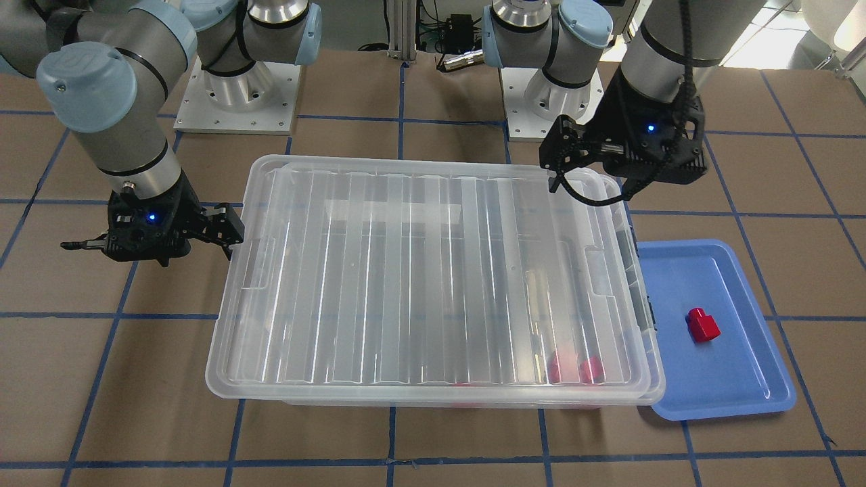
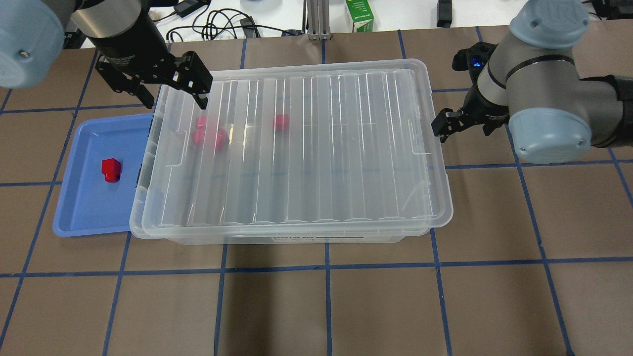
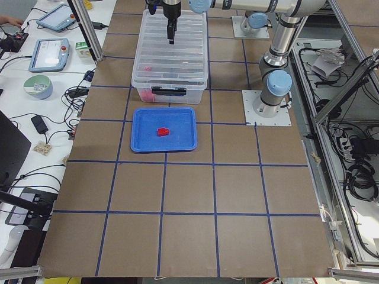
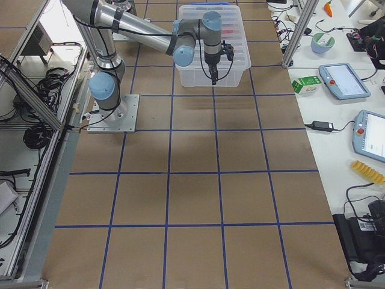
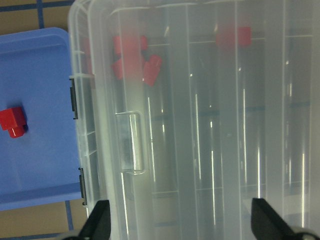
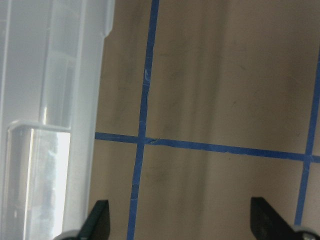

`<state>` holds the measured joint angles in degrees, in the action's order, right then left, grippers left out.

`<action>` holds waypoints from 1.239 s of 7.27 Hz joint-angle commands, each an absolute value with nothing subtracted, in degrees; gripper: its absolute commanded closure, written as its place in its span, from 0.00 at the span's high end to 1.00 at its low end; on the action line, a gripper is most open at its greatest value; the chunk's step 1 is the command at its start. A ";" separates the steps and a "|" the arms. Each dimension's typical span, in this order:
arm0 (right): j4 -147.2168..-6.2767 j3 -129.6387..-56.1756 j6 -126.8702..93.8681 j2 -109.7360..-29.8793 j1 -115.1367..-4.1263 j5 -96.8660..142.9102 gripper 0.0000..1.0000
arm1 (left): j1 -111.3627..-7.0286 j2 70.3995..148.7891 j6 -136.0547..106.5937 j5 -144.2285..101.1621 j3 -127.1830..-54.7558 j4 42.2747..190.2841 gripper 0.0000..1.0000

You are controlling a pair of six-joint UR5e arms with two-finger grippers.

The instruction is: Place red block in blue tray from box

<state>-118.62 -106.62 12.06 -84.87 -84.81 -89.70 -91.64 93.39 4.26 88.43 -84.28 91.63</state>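
The box (image 2: 296, 148) is a clear bin with its ribbed lid on. Several red blocks (image 2: 210, 134) show through the lid at its left end, one apart (image 2: 281, 122); they also show in the left wrist view (image 5: 132, 62). The blue tray (image 2: 94, 198) lies against the box's left end and holds one red block (image 2: 111, 169), which also shows in the front view (image 1: 702, 324). My left gripper (image 2: 173, 96) is open and empty above the lid's left part. My right gripper (image 2: 460, 123) is open and empty just off the box's right end.
The table is brown paper with a blue tape grid. The two arm bases (image 1: 237, 95) (image 1: 548, 101) stand on the near side of the box. A green carton (image 2: 360, 15) and cables lie beyond the table's far edge.
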 commanded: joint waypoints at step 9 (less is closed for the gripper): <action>-92.82 -85.35 -5.36 -87.89 -97.30 -90.70 1.00 | -90.44 89.91 3.87 90.88 -86.84 94.31 1.00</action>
<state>-93.48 -85.79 -5.01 -87.81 -97.29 -90.69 -90.44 89.90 3.86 90.64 -86.94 94.46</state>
